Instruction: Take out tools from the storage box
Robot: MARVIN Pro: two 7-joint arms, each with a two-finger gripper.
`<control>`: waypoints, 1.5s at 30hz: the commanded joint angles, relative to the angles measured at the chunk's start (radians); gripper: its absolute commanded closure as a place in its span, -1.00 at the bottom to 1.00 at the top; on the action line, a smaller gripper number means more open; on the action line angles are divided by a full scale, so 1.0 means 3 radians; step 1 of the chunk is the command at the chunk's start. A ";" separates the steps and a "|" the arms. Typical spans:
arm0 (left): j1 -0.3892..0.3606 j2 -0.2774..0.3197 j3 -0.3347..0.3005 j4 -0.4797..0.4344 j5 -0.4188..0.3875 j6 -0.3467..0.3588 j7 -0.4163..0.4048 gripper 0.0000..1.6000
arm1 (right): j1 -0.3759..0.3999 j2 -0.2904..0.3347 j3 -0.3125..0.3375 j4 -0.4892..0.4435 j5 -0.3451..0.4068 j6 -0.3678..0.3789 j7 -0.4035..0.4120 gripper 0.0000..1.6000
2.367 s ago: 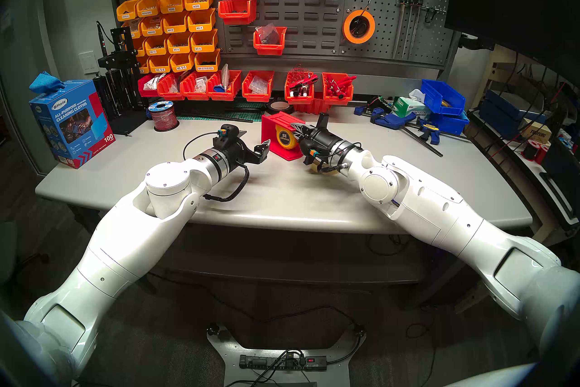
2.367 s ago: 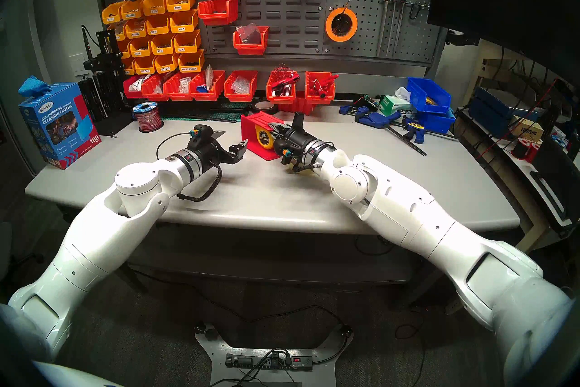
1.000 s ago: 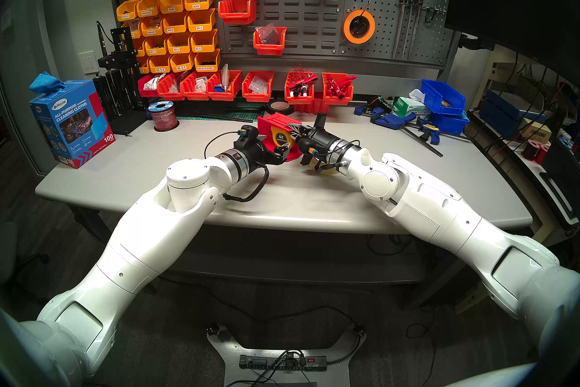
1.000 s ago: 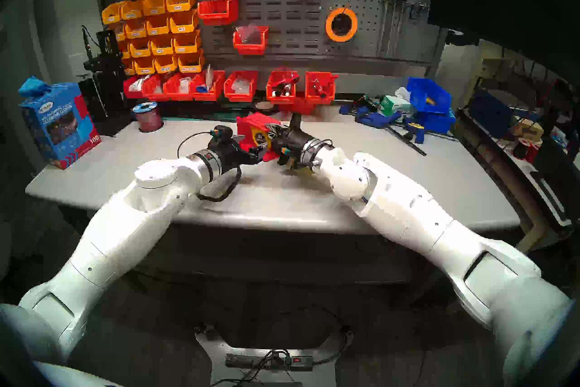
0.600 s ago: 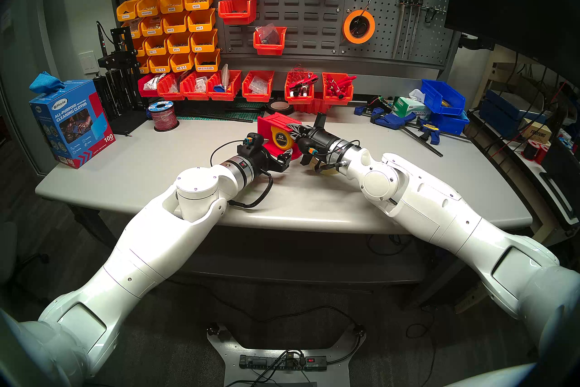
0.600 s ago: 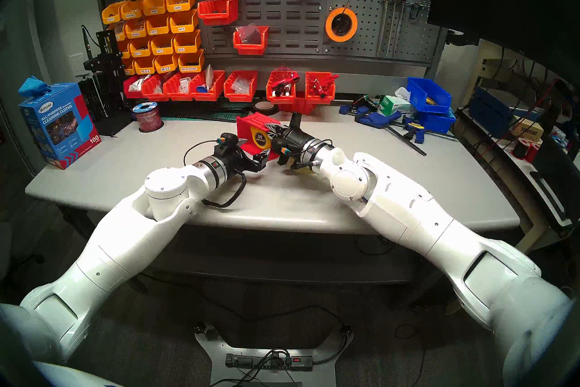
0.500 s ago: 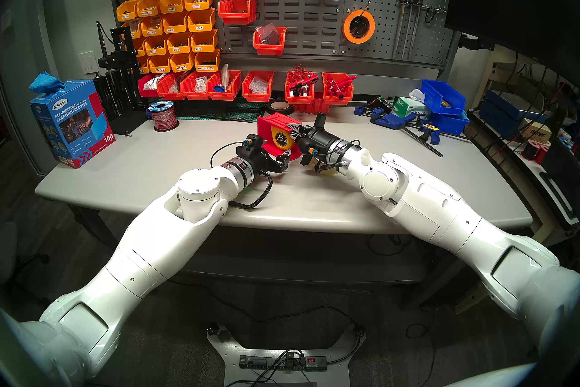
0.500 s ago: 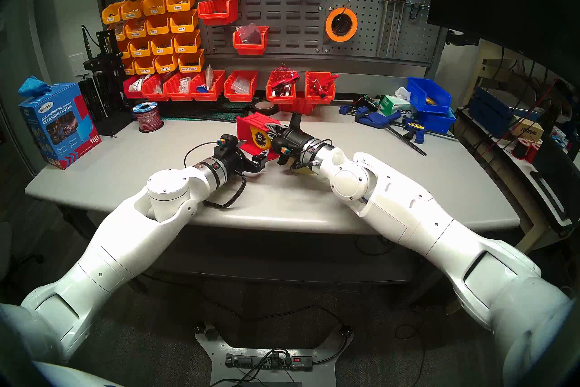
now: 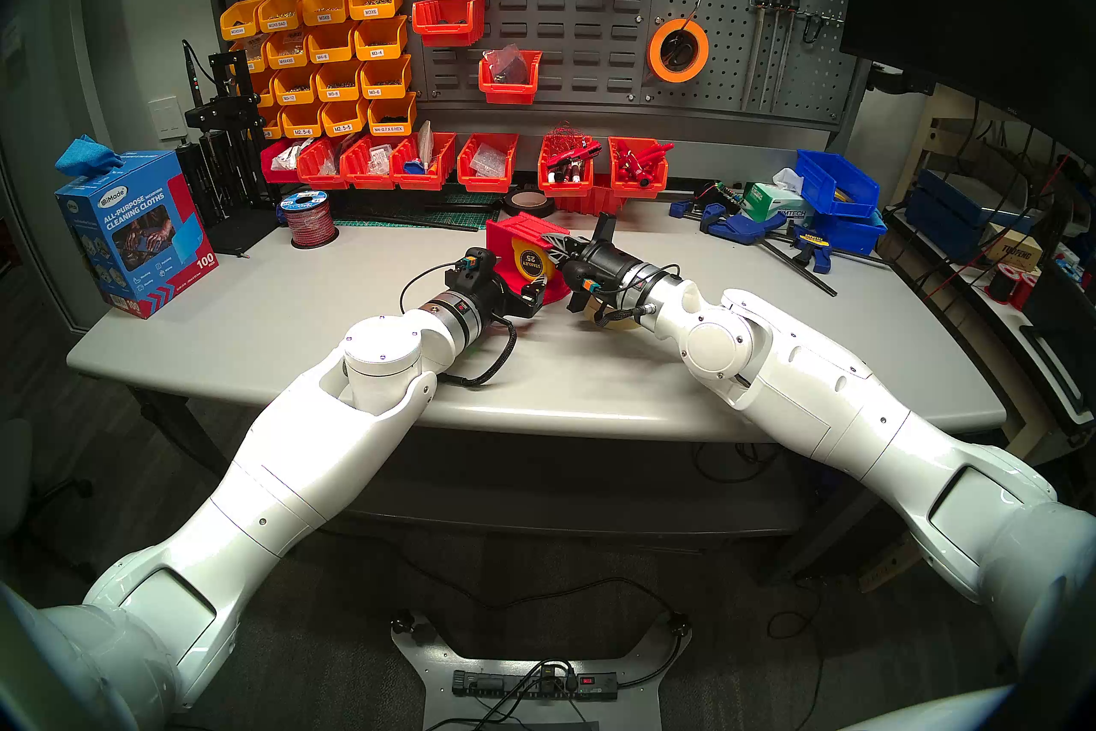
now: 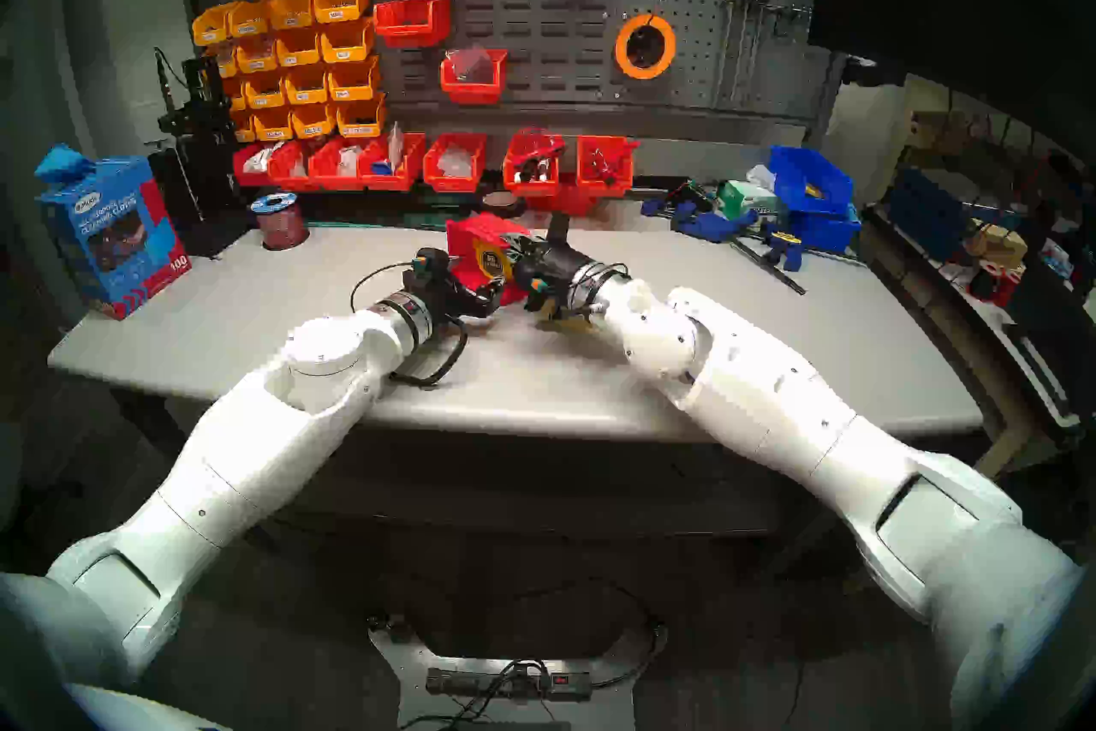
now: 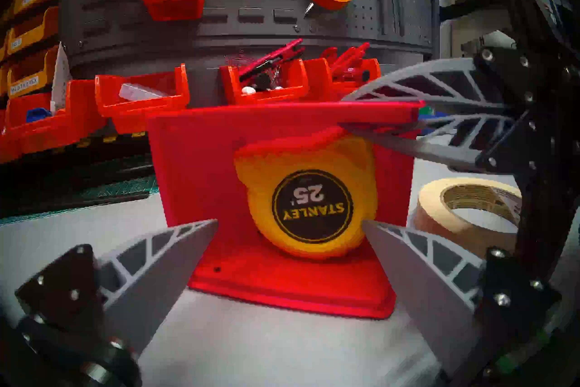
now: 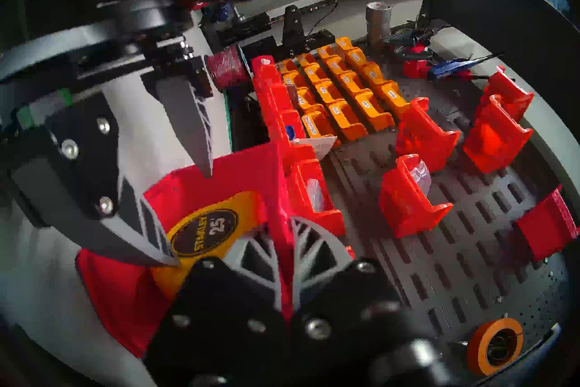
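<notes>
The red storage box (image 9: 509, 236) lies tipped on its side on the grey table, its mouth facing me. My right gripper (image 9: 557, 246) is shut on the box's upper side wall (image 12: 282, 235). The yellow tape measure (image 9: 532, 264) with the black "25" label sits inside the box, also in the left wrist view (image 11: 312, 204). My left gripper (image 9: 522, 283) is open at the box mouth, with one fingertip on each side of the tape measure (image 11: 289, 221); I cannot tell if they touch it. The cream masking-tape roll (image 11: 439, 204) lies flat on the table right of the box, under my right wrist (image 9: 620, 325).
A black tape roll (image 9: 526, 202) and a row of orange-red bins (image 9: 486, 169) stand behind the box. A wire spool (image 9: 308, 219) and a blue cloth carton (image 9: 133, 231) are at the left. Blue clamps (image 9: 747, 225) and blue bins (image 9: 836, 184) are at the right.
My left arm has moved right to the box mouth, and its open fingers now flank the tape measure. The box shifted slightly left earlier. The right gripper keeps its hold.
</notes>
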 commanded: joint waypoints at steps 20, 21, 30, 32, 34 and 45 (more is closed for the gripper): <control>-0.0261 -0.0239 0.0008 0.0385 0.0014 -0.0072 -0.0119 -1.00 | 0.0044 -0.0003 0.0038 -0.0037 -0.0010 0.0002 -0.0026 1.00; -0.0288 -0.0260 0.0008 0.0431 0.0019 -0.0077 -0.0118 -1.00 | 0.0044 -0.0003 0.0038 -0.0037 -0.0010 0.0002 -0.0026 1.00; -0.0420 -0.0367 0.0017 0.0680 0.0075 -0.0168 -0.0145 -1.00 | 0.0043 -0.0004 0.0039 -0.0037 -0.0011 0.0002 -0.0026 1.00; -0.0424 -0.0371 0.0017 0.0692 0.0078 -0.0176 -0.0155 -1.00 | 0.0042 -0.0004 0.0039 -0.0037 -0.0012 0.0002 -0.0026 1.00; -0.0419 -0.0373 0.0014 0.0692 0.0077 -0.0171 -0.0158 -1.00 | 0.0042 -0.0004 0.0040 -0.0037 -0.0012 0.0002 -0.0026 1.00; -0.0404 -0.0392 0.0007 0.0730 0.0113 -0.0155 -0.0106 -1.00 | 0.0041 -0.0005 0.0041 -0.0037 -0.0013 0.0002 -0.0025 1.00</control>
